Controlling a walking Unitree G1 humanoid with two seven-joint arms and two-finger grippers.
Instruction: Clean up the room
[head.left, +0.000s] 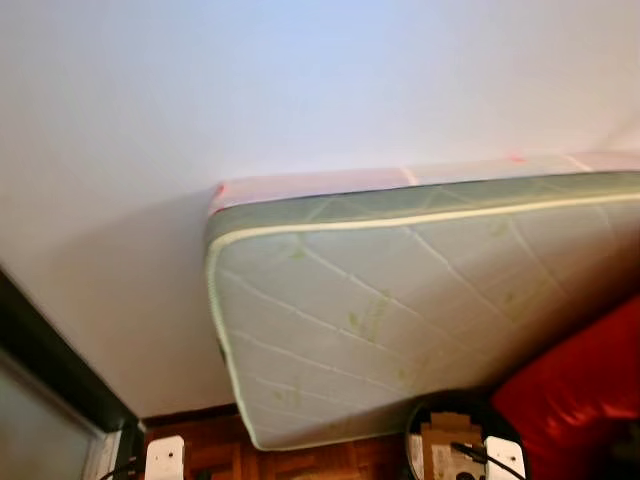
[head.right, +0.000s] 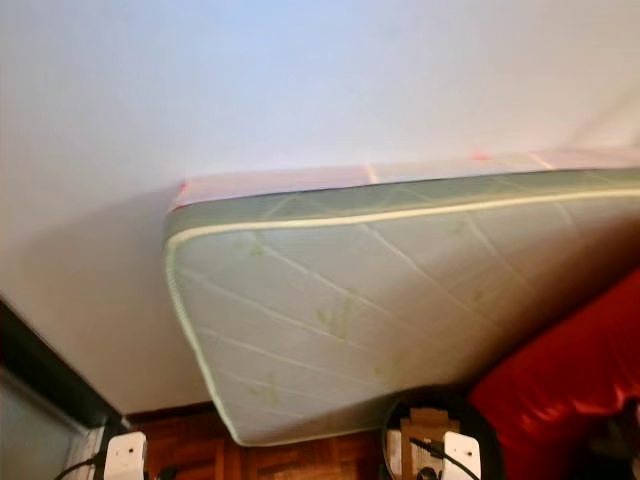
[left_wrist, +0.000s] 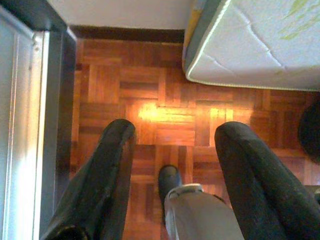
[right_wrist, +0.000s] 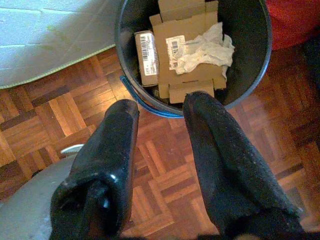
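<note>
A black round bin (right_wrist: 250, 45) stands on the parquet floor, holding flattened cardboard (right_wrist: 187, 75), a small labelled box (right_wrist: 146, 57) and crumpled white paper (right_wrist: 207, 50). My right gripper (right_wrist: 161, 107) hangs open just short of the bin's rim, above the floor, with nothing between its fingers. My left gripper (left_wrist: 175, 132) is also open and holds nothing, pointing down at bare parquet near the mattress corner (left_wrist: 210, 65). In the eye views the bin (head.left: 415, 425) sits at the bottom right, below the mattress.
A quilted white-and-green mattress (head.left: 400, 310) leans against the white wall (head.left: 250, 90). Red fabric (head.left: 585, 390) lies to the right of the bin. A dark door frame (left_wrist: 57, 100) runs along my left. My own foot (left_wrist: 170, 180) stands on the parquet.
</note>
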